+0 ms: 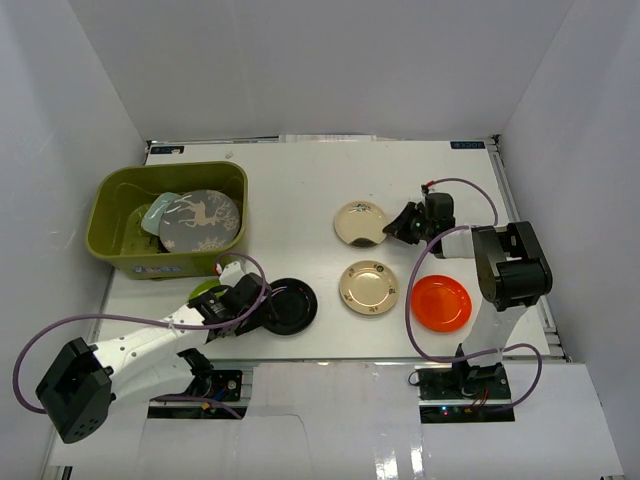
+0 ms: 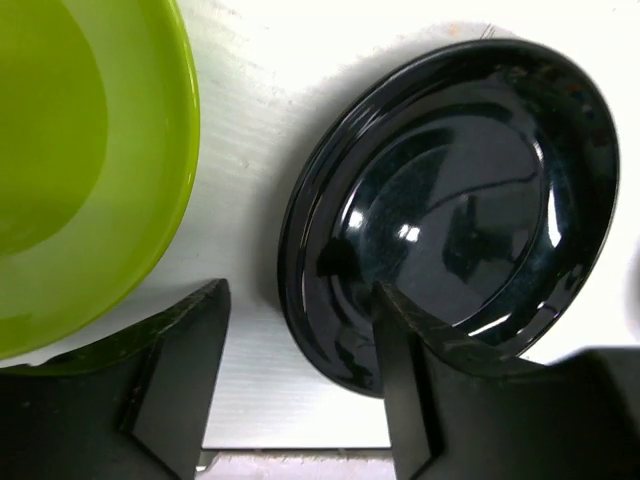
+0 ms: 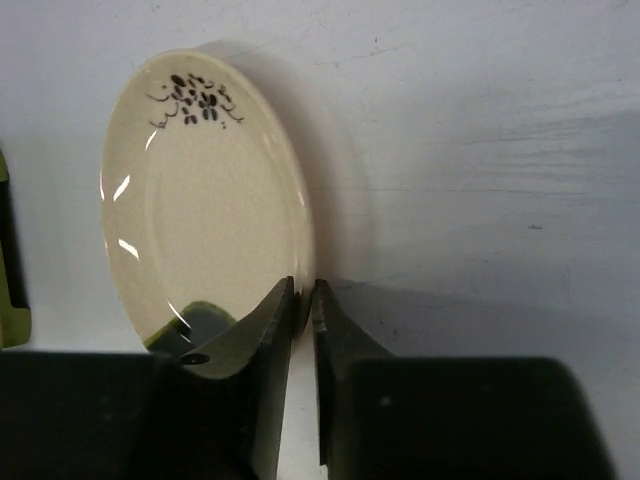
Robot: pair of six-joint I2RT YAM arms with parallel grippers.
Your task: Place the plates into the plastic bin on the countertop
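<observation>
The olive plastic bin (image 1: 112, 205) stands at the back left and holds a grey deer-patterned plate (image 1: 200, 222) and a pale teal tray (image 1: 155, 213). My left gripper (image 1: 262, 306) is open and straddles the near rim of the black plate (image 1: 290, 306). In the left wrist view one finger (image 2: 420, 350) lies over the black plate (image 2: 460, 200), and the other is on the table beside the lime green plate (image 2: 80, 160). My right gripper (image 1: 394, 228) is shut on the rim of a cream flower-patterned plate (image 1: 358, 222), which also shows in the right wrist view (image 3: 200, 210).
A second cream plate (image 1: 369, 287) lies mid-table and an orange plate (image 1: 441, 302) lies near the right arm's base. The lime green plate (image 1: 204, 290) is partly hidden under my left arm. White walls ring the countertop (image 1: 300, 180).
</observation>
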